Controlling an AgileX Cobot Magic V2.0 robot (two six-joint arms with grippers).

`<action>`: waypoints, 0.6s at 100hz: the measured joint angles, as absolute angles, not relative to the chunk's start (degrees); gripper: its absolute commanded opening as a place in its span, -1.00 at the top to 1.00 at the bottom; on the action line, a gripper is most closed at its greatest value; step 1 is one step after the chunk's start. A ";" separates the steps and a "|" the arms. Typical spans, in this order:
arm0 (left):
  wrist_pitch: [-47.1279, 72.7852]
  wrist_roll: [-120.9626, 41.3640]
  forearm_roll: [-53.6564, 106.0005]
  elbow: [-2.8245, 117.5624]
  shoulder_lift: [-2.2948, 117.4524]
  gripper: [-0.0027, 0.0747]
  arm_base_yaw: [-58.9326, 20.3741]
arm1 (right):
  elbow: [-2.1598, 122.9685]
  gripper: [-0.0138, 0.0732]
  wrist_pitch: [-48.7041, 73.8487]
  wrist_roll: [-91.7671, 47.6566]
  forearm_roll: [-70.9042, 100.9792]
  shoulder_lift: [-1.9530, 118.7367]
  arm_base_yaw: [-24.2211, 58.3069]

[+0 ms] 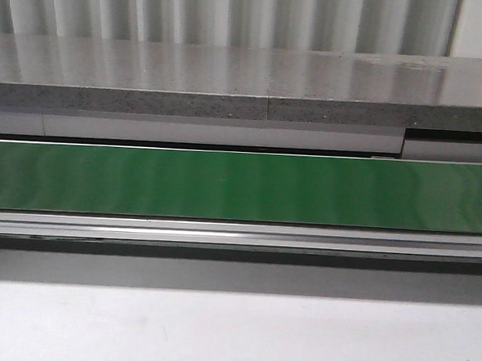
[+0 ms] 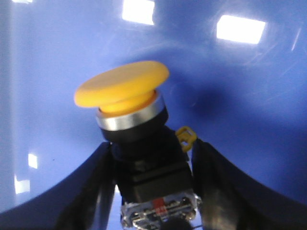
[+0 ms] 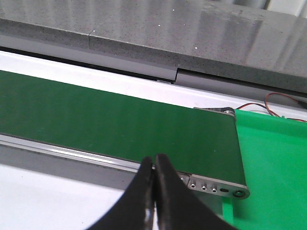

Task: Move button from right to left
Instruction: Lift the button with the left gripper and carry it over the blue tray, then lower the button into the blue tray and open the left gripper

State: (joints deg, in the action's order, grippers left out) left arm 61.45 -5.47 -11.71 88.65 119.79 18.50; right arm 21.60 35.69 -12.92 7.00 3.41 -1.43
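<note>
The button [image 2: 122, 88] has a round yellow-orange cap, a silver ring, a black collar and a dark boxy rear block. It shows only in the left wrist view. My left gripper [image 2: 153, 148] is opening around the button's body, one finger on each side, over a glossy blue surface [image 2: 230, 86]. My right gripper [image 3: 154, 160] is shut and empty, just in front of the green belt [image 3: 120, 120] near its right end. The front view shows the belt [image 1: 241, 186] bare, with no gripper and no button in it.
A grey stone ledge [image 1: 247, 83] runs behind the belt. A white table surface [image 1: 231, 335] lies in front of it. A bright green tray [image 3: 273, 158] adjoins the belt's right end, with red wires [image 3: 268, 103] behind it.
</note>
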 measured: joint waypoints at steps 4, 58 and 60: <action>61.45 -5.47 -11.71 88.65 120.56 -0.21 18.50 | 21.60 0.84 35.69 -12.92 7.00 3.41 -1.43; 60.38 -5.47 -11.16 88.70 114.21 0.29 18.73 | 21.60 0.84 35.69 -12.92 7.00 3.41 -1.43; 60.16 -5.47 -10.63 88.70 113.41 0.37 18.73 | 21.60 0.84 35.69 -12.92 7.00 3.41 -1.43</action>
